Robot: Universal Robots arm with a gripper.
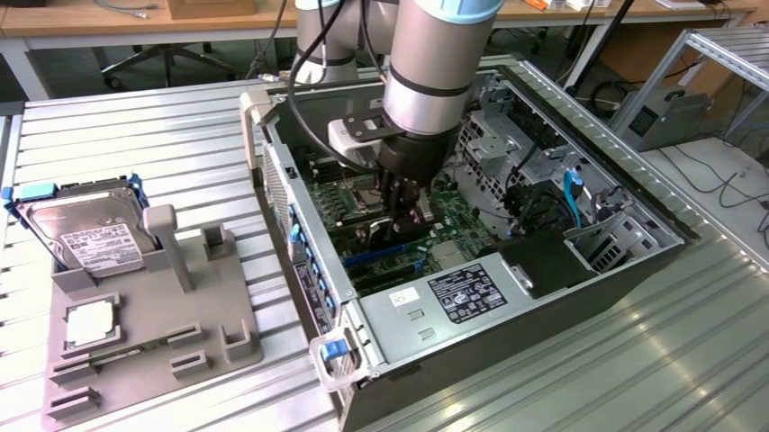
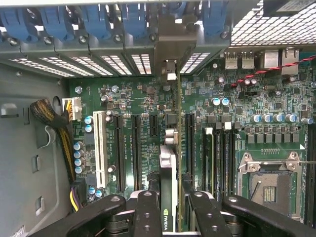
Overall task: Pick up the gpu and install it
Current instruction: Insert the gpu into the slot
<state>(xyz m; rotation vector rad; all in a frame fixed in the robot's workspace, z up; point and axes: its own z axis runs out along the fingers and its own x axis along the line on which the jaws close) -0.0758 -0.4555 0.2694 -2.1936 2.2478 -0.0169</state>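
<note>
The gpu (image 2: pixel 168 168) appears edge-on in the wrist view, a thin card with a green NVIDIA label. Its metal bracket end (image 2: pixel 168 54) reaches the row of rear slot covers. It stands upright over the motherboard (image 2: pixel 133 98), lined up along the long black expansion slots (image 2: pixel 120 148); I cannot tell whether it is seated. My gripper (image 2: pixel 173 200) is shut on the card, one black finger (image 2: pixel 148 212) on each side. In the exterior view the gripper (image 1: pixel 402 220) reaches down inside the open computer case (image 1: pixel 301 225), with the dark gpu (image 1: pixel 387 241) beneath it.
A grey holder tray (image 1: pixel 180 351) at the exterior view's left carries a silver hard drive (image 1: pixel 90 232) and a small square chip (image 1: pixel 90 324). Inside the case are a power supply (image 1: pixel 463 292), drive cages (image 1: pixel 505 135), a cable bundle (image 2: pixel 54 118) and an open CPU socket (image 2: pixel 269 180).
</note>
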